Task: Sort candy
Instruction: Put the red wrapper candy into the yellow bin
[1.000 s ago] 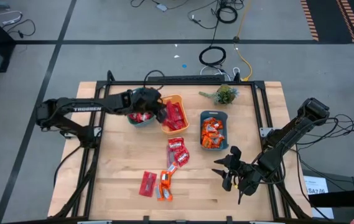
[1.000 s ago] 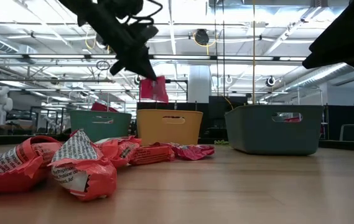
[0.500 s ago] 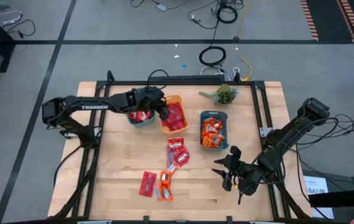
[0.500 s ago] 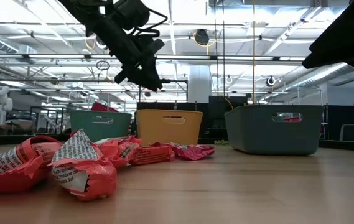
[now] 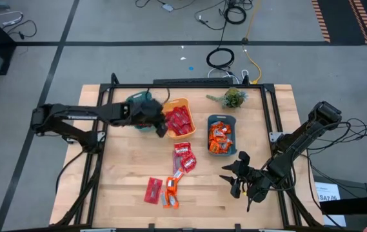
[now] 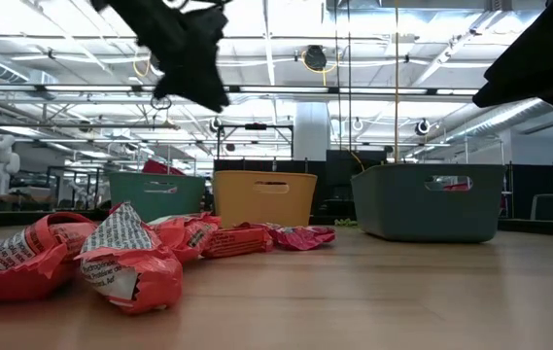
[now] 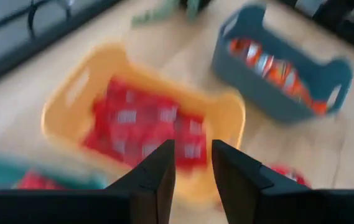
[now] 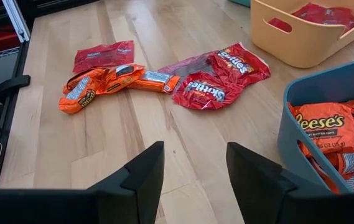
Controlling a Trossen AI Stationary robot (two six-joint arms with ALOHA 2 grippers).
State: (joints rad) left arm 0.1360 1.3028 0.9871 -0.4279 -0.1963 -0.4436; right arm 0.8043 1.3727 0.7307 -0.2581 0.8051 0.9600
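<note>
Red candy fills the orange bin (image 5: 180,119) (image 7: 142,124). Orange candy lies in the blue-grey bin (image 5: 220,136) (image 8: 335,134). My left arm mostly hides the teal bin (image 5: 138,103). Loose red candy (image 5: 184,156) (image 8: 217,78), a red packet (image 5: 153,190) and orange candy (image 5: 171,190) (image 8: 111,81) lie flat on the wood. My left gripper (image 5: 162,129) (image 7: 192,149) hangs open and empty above the orange bin's near-left rim. My right gripper (image 5: 227,177) (image 8: 195,149) waits open near the table's right front, pointing toward the loose candy.
A small green plant (image 5: 233,98) sits at the far edge behind the blue-grey bin. Black frame rails (image 5: 270,109) run along the table's sides. Bare wood lies between the loose candy and my right gripper.
My left gripper held a red candy above the orange bin, opened and let it go; the candy is gone from its fingers. The gripper has since moved slightly toward the table's near edge, rising a little.
</note>
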